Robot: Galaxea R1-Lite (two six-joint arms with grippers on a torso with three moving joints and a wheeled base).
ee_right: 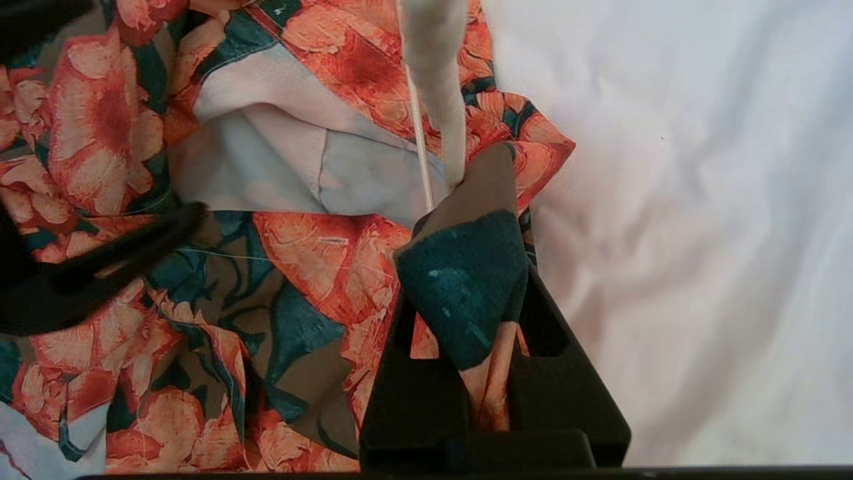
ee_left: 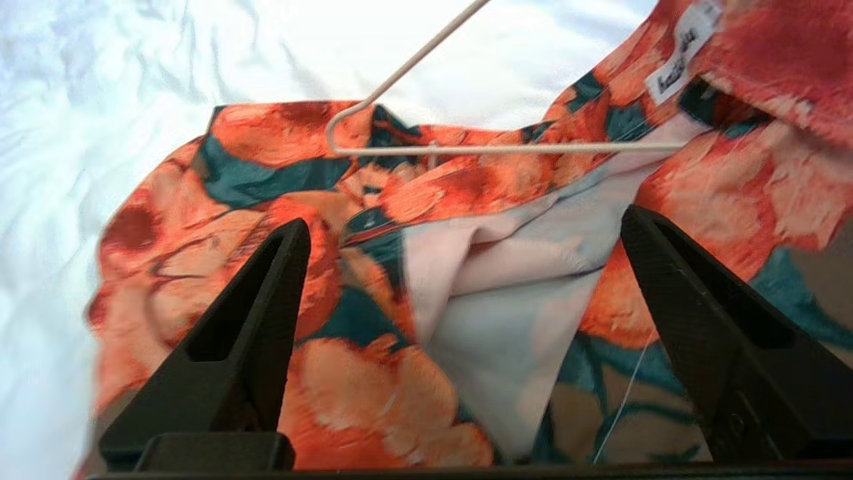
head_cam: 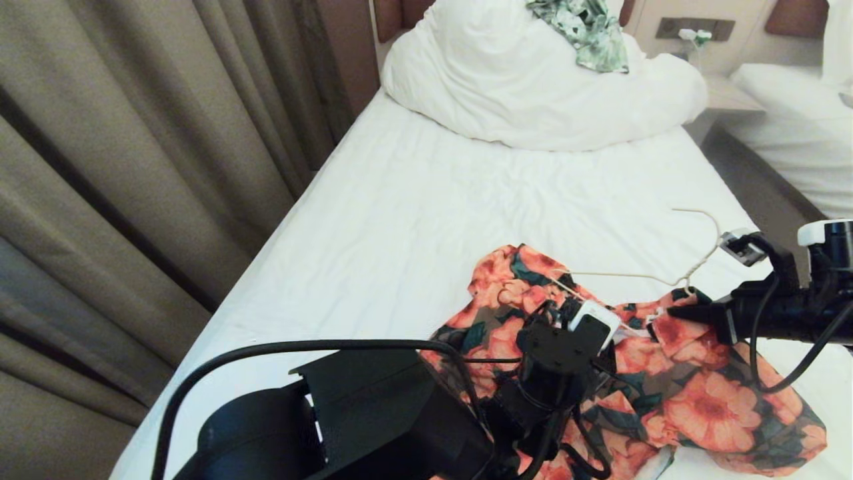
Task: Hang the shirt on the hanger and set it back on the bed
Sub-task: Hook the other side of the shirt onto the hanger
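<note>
At the bed's (head_cam: 373, 220) near right end, the shirt (head_cam: 706, 407) lies crumpled with the hanger (head_cam: 633, 275) running left-right across its far edge. Left end effector (ee_left: 466, 267), spread wide, hovers nearest the open collar; right end effector (ee_right: 466, 313) pinches shirt fabric beside the hook.

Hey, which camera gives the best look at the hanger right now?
The head view: it shows the hanger most fully, from curved hook to the shoulder wire lying on the shirt. The left wrist view catches just one corner and part of two wires. The right wrist view shows only a thin wire beside a blurred pale strip.
</note>
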